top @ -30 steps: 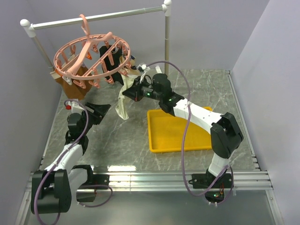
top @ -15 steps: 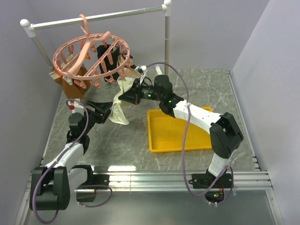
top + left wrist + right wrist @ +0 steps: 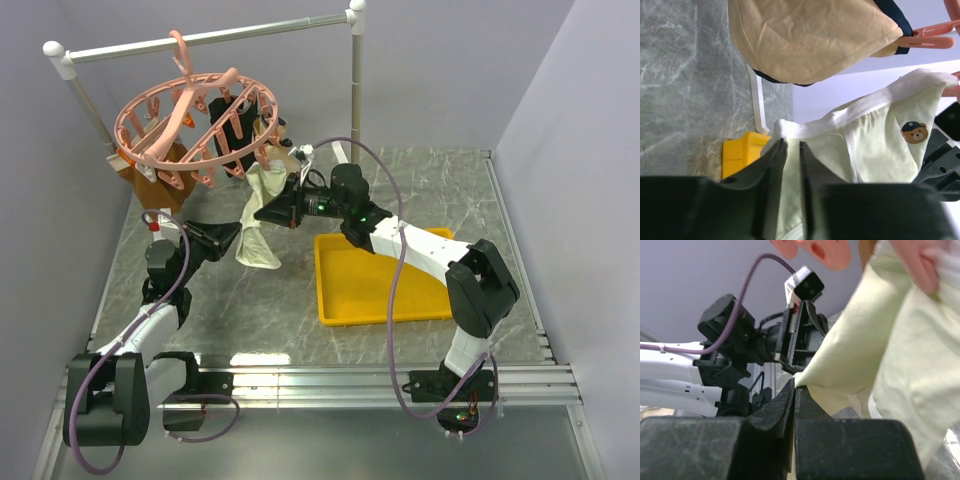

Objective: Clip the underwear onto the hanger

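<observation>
- Far left, under the white rail (image 3: 200, 38), we have the salmon-pink round hanger (image 3: 186, 108), its ring crowded with clips and darker garments. From above we can't make out which clips are free.
- Next, the left hand (image 3: 228, 238) is low beside the hanging cloth. On its wrist camera the two fingers (image 3: 774, 160) are drawn close, with a thin strip of pale fabric in the slot. We judge it still closing on the underwear (image 3: 262, 210) just below the white waistband.
- The underwear hangs off the near side of the hanger, clear of the tabletop (image 3: 440, 190), drooping between both hands. Its upper corner meets a pink clip (image 3: 920, 262), though the bite itself is cropped, so we can't confirm that it is holding.
- How it will handle: light, limp cotton-like cloth that folds and slides. We'd take it by the thicker waistband hem, stretched taut between the hands, so a firm edge goes into the clip.
- The right hand (image 3: 268, 213) has its fingers pressed together on a bunched corner of the underwear, as its own camera shows.
- A tan garment (image 3: 810, 40) hangs beside the underwear, below the hanger ring.
- Right of it all, the yellow tray (image 3: 360, 280) sits on the tabletop.
</observation>
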Motion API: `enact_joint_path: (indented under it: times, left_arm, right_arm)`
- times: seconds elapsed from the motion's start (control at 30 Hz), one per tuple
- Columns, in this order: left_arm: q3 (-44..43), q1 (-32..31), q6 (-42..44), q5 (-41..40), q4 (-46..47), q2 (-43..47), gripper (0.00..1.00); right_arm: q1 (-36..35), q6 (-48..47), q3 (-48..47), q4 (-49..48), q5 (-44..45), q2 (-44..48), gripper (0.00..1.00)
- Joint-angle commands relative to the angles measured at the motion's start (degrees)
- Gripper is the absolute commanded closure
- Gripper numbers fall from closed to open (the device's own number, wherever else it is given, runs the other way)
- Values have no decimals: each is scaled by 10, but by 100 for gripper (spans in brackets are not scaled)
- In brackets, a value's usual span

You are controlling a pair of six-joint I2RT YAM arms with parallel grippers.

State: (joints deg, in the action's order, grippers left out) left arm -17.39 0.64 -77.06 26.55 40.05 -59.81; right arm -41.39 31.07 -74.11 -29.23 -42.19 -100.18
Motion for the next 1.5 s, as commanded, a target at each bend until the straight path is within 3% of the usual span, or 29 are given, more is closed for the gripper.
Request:
enact_joint_path:
  times: [0.0,0.1,0.5,0.63,0.73,1.2,1.47]
  left_arm:
    - [-20,-2,15,18,38,13,81]
    - [-26,-2,26,21,45,15,99]
    - [-34,-21,84,17,14,42,99]
    - [-19,-21,71,-13,-29,25,45]
    - [-14,-22,59,-15,-12,2,39]
    - [-35,-39,25,-10,49,-58,42]
    - [-32,-50,15,-10,62,-63,57]
  right_arm:
    - [11,-2,9,-19,-12,30,100]
    - [15,-11,12,-4,-12,34,100]
    - [39,-33,32,23,-16,51,100]
    - [42,-8,37,-5,-38,53,100]
    - [42,1,36,-13,-45,55,100]
    - [43,51,27,-50,-77,51,100]
    - [43,69,36,-71,-80,46,100]
